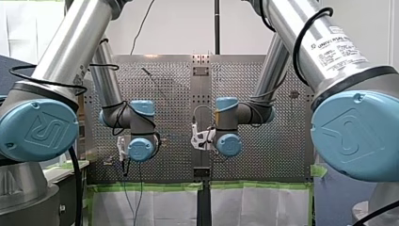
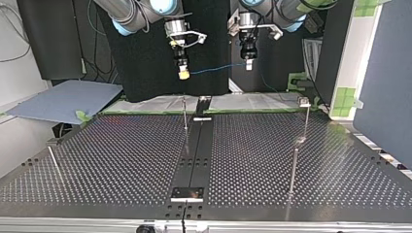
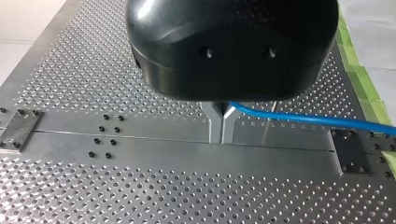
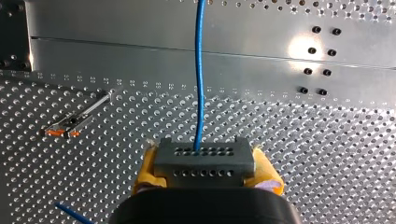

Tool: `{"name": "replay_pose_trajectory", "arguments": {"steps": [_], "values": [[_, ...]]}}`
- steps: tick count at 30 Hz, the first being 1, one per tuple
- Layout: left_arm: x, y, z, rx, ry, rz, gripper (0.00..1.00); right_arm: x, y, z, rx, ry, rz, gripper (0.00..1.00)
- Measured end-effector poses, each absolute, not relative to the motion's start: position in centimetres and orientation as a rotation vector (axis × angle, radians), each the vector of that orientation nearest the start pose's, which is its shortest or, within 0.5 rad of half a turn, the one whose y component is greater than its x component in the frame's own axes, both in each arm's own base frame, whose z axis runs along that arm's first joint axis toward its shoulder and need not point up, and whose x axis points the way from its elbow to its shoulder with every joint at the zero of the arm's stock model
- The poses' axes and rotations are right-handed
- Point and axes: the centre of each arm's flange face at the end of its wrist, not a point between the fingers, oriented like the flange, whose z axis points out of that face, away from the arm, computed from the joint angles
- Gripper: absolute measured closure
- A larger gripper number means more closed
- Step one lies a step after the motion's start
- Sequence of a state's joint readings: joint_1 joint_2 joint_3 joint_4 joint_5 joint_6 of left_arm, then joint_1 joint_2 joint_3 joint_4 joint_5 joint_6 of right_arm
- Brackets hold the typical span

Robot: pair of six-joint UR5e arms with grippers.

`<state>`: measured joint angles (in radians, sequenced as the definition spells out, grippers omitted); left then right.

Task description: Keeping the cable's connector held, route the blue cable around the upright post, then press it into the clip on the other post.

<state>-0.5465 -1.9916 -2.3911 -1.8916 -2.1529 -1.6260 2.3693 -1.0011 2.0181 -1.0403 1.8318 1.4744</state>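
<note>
One table (image 2: pixel 116 160), post (image 2: pixel 185 116) and clip post (image 2: pixel 306 121) stood on it, left gripper (image 3: pixel 219 137) clamped above on the cable (image 3: pixel 303 119), right gripper (image 2: pixel 183 74) on its connector (image 4: pixel 204 161); the connector could be tugged free if the span is drawn too tight.

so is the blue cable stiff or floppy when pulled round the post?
Probably flexible: the blue cable bows slightly between my right gripper and my left gripper. Likely light, being thin. It might slide through the narrow metal fingers.
</note>
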Motion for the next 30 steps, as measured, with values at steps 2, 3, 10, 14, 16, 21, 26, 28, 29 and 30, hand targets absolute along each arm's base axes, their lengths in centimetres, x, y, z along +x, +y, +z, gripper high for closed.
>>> {"name": "replay_pose_trajectory", "arguments": {"steps": [2, 3, 10, 14, 16, 21, 26, 28, 29, 30], "values": [[28.8, -26.7, 8.0, -0.075, 1.562, -0.019, 1.00, 45.8, -29.6, 8.9, 1.590, -0.811, 1.544, 1.00], [28.8, -26.7, 8.0, -0.075, 1.562, -0.019, 1.00, 45.8, -29.6, 8.9, 1.590, -0.811, 1.544, 1.00], [28.8, -26.7, 8.0, -0.075, 1.562, -0.019, 1.00, 45.8, -29.6, 8.9, 1.590, -0.810, 1.544, 1.00], [28.8, -26.7, 8.0, -0.075, 1.562, -0.019, 1.00, 45.8, -29.6, 8.9, 1.590, -0.811, 1.544, 1.00], [28.8, -26.7, 8.0, -0.075, 1.562, -0.019, 1.00, 45.8, -29.6, 8.9, 1.590, -0.811, 1.544, 1.00], [28.8, -26.6, 7.9, -0.075, 1.566, -0.015, 1.00, 45.8, -29.5, 8.9, 1.591, -0.811, 1.544, 1.00], [28.7, -26.0, 6.4, -0.061, 1.612, 0.016, 1.00, 45.7, -29.5, 8.9, 1.591, -0.811, 1.543, 1.00], [28.5, -25.8, 5.6, -0.053, 1.632, 0.027, 1.00, 45.7, -29.5, 8.9, 1.591, -0.811, 1.543, 1.00], [28.4, -25.8, 5.3, -0.049, 1.640, 0.031, 1.00, 45.8, -29.5, 8.9, 1.591, -0.811, 1.543, 1.00], [28.3, -25.7, 5.0, -0.046, 1.647, 0.035, 1.00, 45.8, -29.5, 8.9, 1.591, -0.811, 1.543, 1.00]]}}
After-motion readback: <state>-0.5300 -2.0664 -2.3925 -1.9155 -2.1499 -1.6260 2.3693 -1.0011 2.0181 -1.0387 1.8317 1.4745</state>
